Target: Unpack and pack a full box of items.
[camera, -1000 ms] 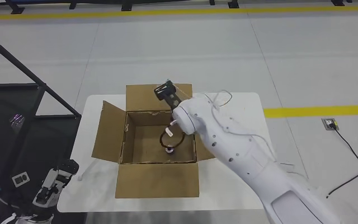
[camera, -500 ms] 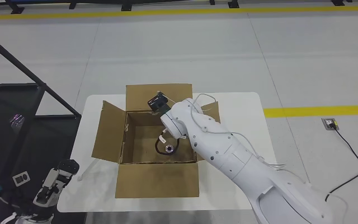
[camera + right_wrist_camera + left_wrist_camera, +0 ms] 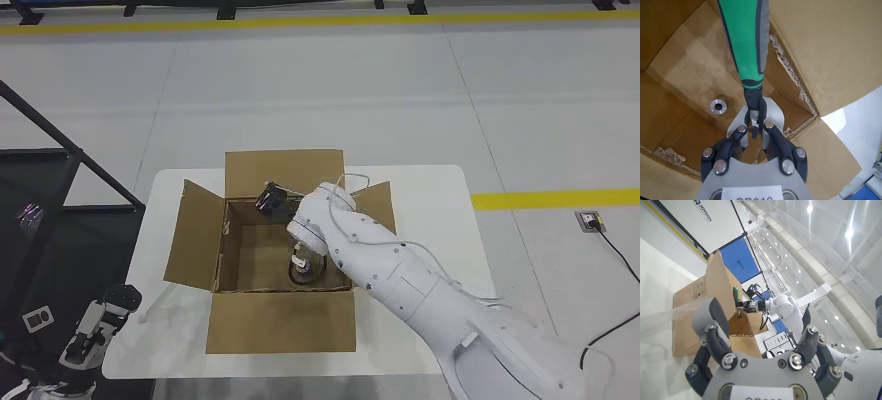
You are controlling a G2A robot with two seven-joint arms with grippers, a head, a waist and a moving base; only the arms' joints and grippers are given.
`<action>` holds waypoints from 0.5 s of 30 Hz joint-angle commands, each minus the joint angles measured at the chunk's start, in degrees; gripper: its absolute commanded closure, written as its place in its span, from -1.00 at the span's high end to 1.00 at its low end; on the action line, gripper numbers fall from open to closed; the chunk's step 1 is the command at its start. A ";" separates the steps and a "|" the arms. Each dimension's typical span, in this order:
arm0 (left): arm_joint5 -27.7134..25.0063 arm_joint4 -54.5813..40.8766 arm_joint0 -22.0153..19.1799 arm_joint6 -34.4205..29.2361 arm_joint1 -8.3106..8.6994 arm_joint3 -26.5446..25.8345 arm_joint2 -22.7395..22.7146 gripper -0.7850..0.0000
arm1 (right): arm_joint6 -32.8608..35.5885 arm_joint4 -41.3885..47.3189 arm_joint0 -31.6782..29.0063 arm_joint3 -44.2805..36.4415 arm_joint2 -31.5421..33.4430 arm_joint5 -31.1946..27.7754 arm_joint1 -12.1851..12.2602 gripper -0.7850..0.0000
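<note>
From above, a cardboard box (image 3: 283, 322) sits open on the desk (image 3: 425, 200). Left wrist: left gripper (image 3: 762, 305) near the box, jaws apart, empty. Right wrist: right gripper (image 3: 755, 125), jaws clamped on a green-handled tool (image 3: 745, 41) over the box, a metal cylinder (image 3: 719, 106) on its floor.

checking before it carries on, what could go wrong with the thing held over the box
1. The right tool pinches the green-handled screwdriver only at its thin black neck, so it may pivot or slip.
2. If dropped, it could hit the small shiny metal cylinder on the floor of the brown cardboard box.
</note>
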 commanded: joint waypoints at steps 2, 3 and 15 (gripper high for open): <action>0.00 0.00 0.00 0.00 0.00 0.00 0.00 1.00 | -1.80 -0.34 0.51 4.35 -1.51 -4.28 -1.77 -1.00; 0.00 0.00 0.00 0.00 0.00 0.00 0.00 1.00 | -2.57 -0.02 0.61 5.98 -1.89 -6.34 -2.43 -1.00; 0.00 0.00 0.00 0.00 0.00 0.00 0.00 1.00 | -11.60 2.19 0.26 24.80 -3.61 -13.56 -9.41 -1.00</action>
